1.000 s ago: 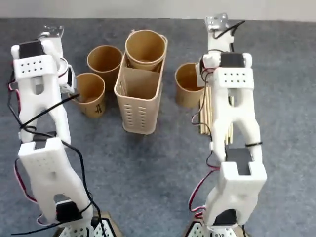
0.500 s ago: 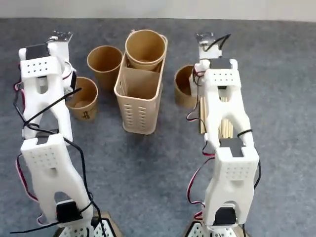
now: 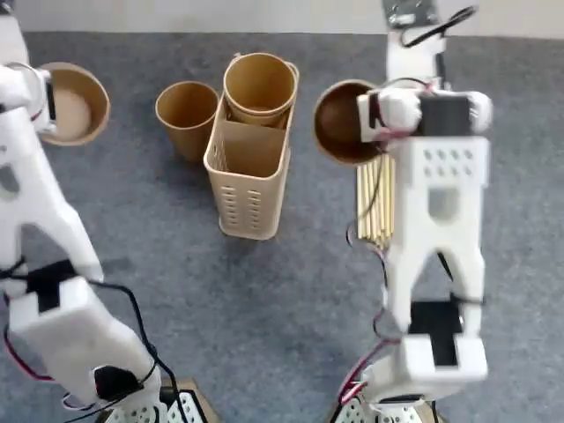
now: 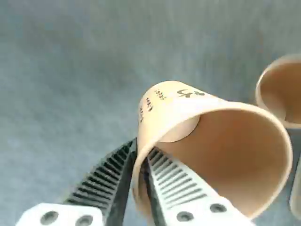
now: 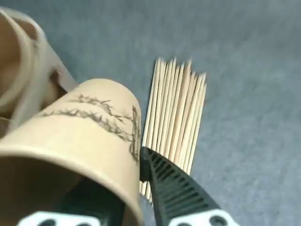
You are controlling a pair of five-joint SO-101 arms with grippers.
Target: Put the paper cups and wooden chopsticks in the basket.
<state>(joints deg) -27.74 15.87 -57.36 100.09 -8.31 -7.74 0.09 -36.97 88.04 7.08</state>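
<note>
My left gripper point(image 4: 139, 157) is shut on the wall of a paper cup point(image 4: 211, 146), held tilted above the carpet. In the high view that cup point(image 3: 75, 101) hangs at the far left, well away from the beige basket point(image 3: 247, 189). My right gripper point(image 5: 138, 162) is shut on the wall of a second cup point(image 5: 75, 141), which in the high view point(image 3: 339, 123) hangs just right of the basket. A bundle of wooden chopsticks point(image 3: 374, 198) lies flat under the right arm, also seen past the held cup point(image 5: 176, 106). One cup point(image 3: 260, 84) stands in the basket's far compartment. Another cup point(image 3: 187, 110) stands left of the basket.
Grey carpet covers the table. The basket's near compartment point(image 3: 251, 150) holds nothing. The basket rim point(image 5: 33, 56) is close beside the right-hand cup. The standing cup's rim point(image 4: 282, 92) shows beside the left-hand cup. Open carpet lies in front of the basket.
Both arms have risen with their cups lifted off the carpet. The left cup went up and out to the far left; the right cup rose and tilted beside the basket.
</note>
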